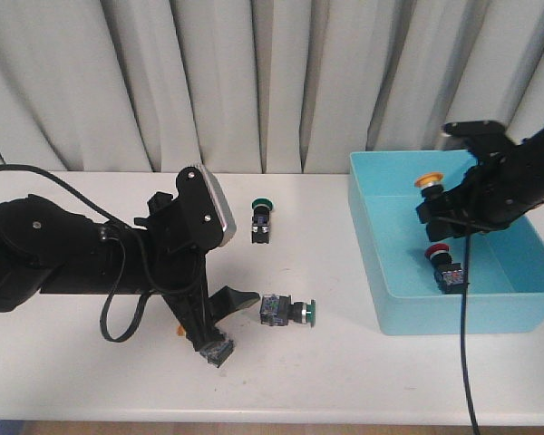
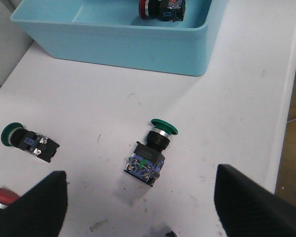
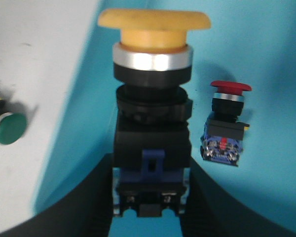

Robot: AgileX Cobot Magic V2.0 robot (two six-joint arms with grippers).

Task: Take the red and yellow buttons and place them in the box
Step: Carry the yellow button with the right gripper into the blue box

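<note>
From the front, the right gripper (image 1: 449, 207) hangs over the turquoise box (image 1: 408, 308) with its jaws closed on a yellow button (image 1: 430, 182), whose cap peeks out beside the black fingers; one red button (image 1: 442, 265) lies on the box floor below it. On the white tabletop (image 1: 344, 381) sit two green-capped buttons, one near the curtain (image 1: 261, 221) and one lying on its side just beside the left gripper (image 1: 225, 324), whose jaws stand spread wide and hold nothing, both tips well above the tabletop. The left wrist view gives what the front hides: a second red button (image 2: 2, 196) at the frame's edge near one finger (image 2: 42, 206), apart from it, plus both green ones (image 2: 151, 153) (image 2: 28, 140) and the red one inside the box (image 2: 160, 8); the jaws gape, with the nearer green button between the fingers' lines but untouched. The right wrist view shows the yellow button (image 3: 152, 118) upright, its black-blue body pinched between the two fingers, the red button (image 3: 226, 123) on the blue floor beside it, and a green cap (image 3: 9, 127) out on the tabletop. Count: two yellow, two red, two green
</note>
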